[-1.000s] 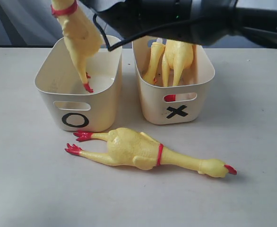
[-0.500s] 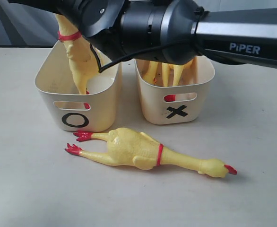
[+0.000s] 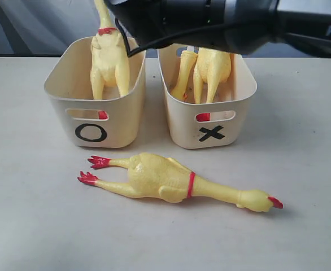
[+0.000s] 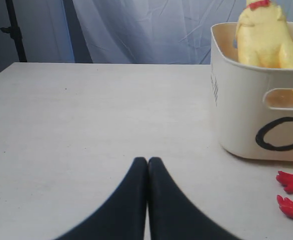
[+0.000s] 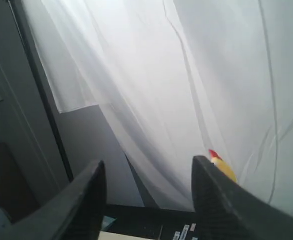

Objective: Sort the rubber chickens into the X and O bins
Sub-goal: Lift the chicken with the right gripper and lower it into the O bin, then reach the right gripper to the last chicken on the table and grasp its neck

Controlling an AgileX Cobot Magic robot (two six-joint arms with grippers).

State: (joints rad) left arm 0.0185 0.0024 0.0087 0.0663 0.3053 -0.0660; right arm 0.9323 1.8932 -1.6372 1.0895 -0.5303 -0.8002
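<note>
The O bin (image 3: pixel 92 116) and the X bin (image 3: pixel 210 124) stand side by side. One rubber chicken (image 3: pixel 109 59) stands feet down in the O bin, its neck reaching up behind my right arm (image 3: pixel 210 22). Two chickens (image 3: pixel 208 68) stand feet down in the X bin. Another chicken (image 3: pixel 165 179) lies on the table in front of the bins. My right gripper (image 5: pixel 147 161) is open with nothing between its fingers; a chicken's head (image 5: pixel 222 167) peeks out behind one finger. My left gripper (image 4: pixel 147 161) is shut and empty above the table, beside the O bin (image 4: pixel 246 125).
White curtains hang behind the table. A dark stand pole (image 4: pixel 14 30) rises at the table's far corner. The red feet (image 4: pixel 291 182) of the lying chicken show near the O bin in the left wrist view.
The chicken that hung from my right gripper over the O bin has gone down into it and now stands there. The right gripper has opened and the arm has risen.
</note>
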